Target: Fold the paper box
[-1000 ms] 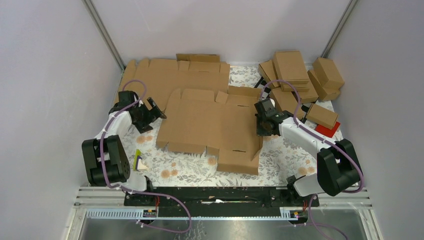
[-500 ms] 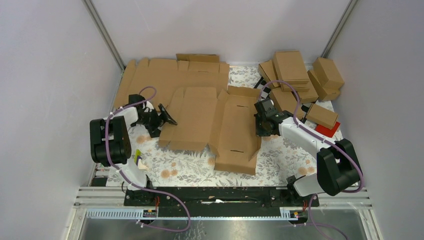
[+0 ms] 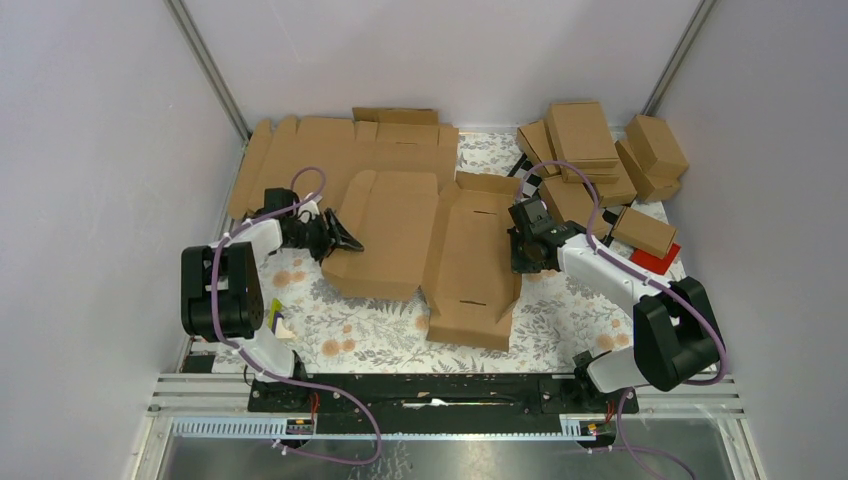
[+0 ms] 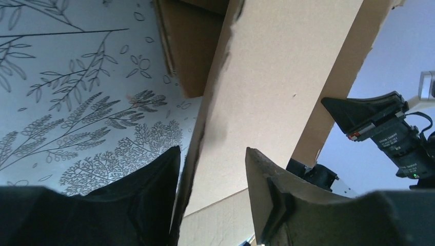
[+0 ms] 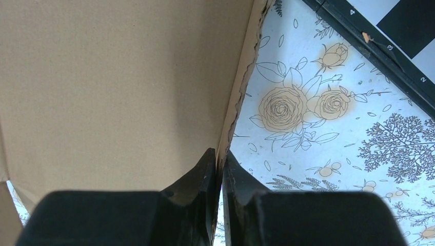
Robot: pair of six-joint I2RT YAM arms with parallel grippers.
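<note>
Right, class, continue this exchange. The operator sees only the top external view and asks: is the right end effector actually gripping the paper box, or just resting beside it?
Observer: Gripping. In the right wrist view the right end effector has both fingers pinched on an edge of the paper box.
Operator: And the left one?
Observer: In the left wrist view the left end effector is open. Its fingers stand either side of the edge of the box's raised panel, not clamped on it.
Operator: Is the pinched edge clean?
Observer: No. The right wrist view shows it rough and ragged just above the fingers.
</note>
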